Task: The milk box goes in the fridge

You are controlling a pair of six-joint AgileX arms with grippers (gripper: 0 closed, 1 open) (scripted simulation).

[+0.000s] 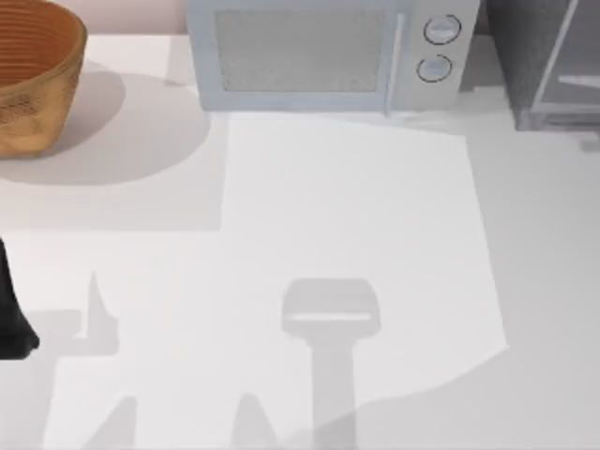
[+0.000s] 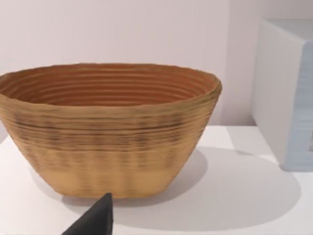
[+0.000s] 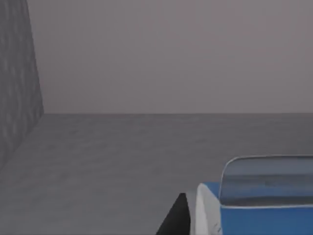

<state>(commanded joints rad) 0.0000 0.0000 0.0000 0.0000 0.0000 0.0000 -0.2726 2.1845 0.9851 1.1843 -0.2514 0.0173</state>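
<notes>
The milk box (image 3: 259, 218), a blue carton with a white side, is close to the right wrist camera inside the fridge's grey interior (image 3: 122, 161). My right gripper (image 3: 254, 227) is shut on the milk box, and one dark finger (image 3: 176, 218) lies against its white side. The carton's base is hidden. In the top view the fridge (image 1: 548, 56) stands at the back right corner, dark grey with a pale-framed door, only partly seen. My left arm (image 1: 11, 319) is parked at the table's left edge, with my left gripper (image 2: 95, 220) facing the basket.
A woven tan basket (image 1: 28, 80) (image 2: 110, 127) stands at the back left. A light blue-grey microwave (image 1: 328, 52) with two round dials sits at the back middle, just left of the fridge. Arm shadows fall on the white tabletop (image 1: 356, 197).
</notes>
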